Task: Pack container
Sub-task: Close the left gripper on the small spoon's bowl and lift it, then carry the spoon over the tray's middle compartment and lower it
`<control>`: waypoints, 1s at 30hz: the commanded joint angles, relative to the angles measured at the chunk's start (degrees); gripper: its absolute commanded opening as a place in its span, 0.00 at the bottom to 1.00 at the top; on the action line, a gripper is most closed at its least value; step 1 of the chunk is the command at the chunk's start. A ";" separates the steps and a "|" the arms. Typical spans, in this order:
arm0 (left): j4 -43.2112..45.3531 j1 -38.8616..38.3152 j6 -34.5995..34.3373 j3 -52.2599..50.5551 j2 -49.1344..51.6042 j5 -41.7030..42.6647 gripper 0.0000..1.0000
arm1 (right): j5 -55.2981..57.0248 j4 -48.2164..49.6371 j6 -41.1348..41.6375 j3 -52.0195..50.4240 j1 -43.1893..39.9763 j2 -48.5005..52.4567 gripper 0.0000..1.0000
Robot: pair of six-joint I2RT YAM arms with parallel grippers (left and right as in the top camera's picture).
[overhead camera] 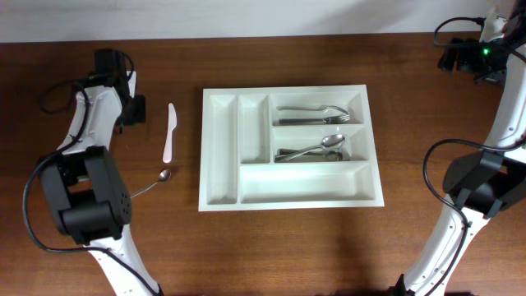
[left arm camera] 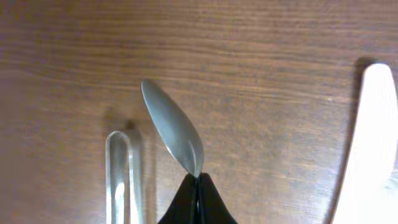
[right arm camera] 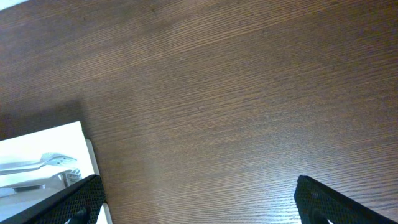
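You have nothing to read here; no lettering, label, brand or number shows on the container (overhead camera: 220, 148), the cutlery (overhead camera: 312, 115) or the bench (overhead camera: 329, 247) in any view.

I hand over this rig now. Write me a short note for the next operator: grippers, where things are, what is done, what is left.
The left gripper is shut on the near end of a metal utensil, beside the white plastic knife.
The right gripper is open and empty, over the table.
Done: forks and spoons lie in two compartments of the cutlery tray.
Left: the held utensil, the knife, a loose spoon and a clear piece; three compartments are empty.
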 commanded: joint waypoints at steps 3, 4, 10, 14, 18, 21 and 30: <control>-2.12 -2.19 1.33 4.04 -9.18 8.11 0.02 | -0.13 0.02 0.66 1.05 0.15 -1.31 0.99; -2.19 -2.60 1.53 4.04 -10.12 9.88 0.02 | -0.13 0.02 0.66 1.05 0.15 -1.31 0.99; -3.02 -6.69 3.45 4.04 -15.87 23.02 0.02 | -0.13 0.02 0.66 1.05 0.15 -1.31 0.99; -4.57 -9.99 5.46 4.04 -18.12 29.55 0.02 | -0.13 0.02 0.66 1.05 0.15 -1.31 0.99; -6.16 -13.88 10.67 4.02 -18.47 33.83 0.02 | -0.11 0.02 0.66 1.05 0.15 -1.31 0.99; -7.06 -17.33 14.56 4.02 -18.47 35.56 0.02 | -0.13 0.02 0.66 1.05 0.15 -1.31 0.99; -7.02 -30.88 28.68 4.02 -18.40 35.56 0.02 | -0.13 0.02 0.66 1.05 0.15 -1.31 0.99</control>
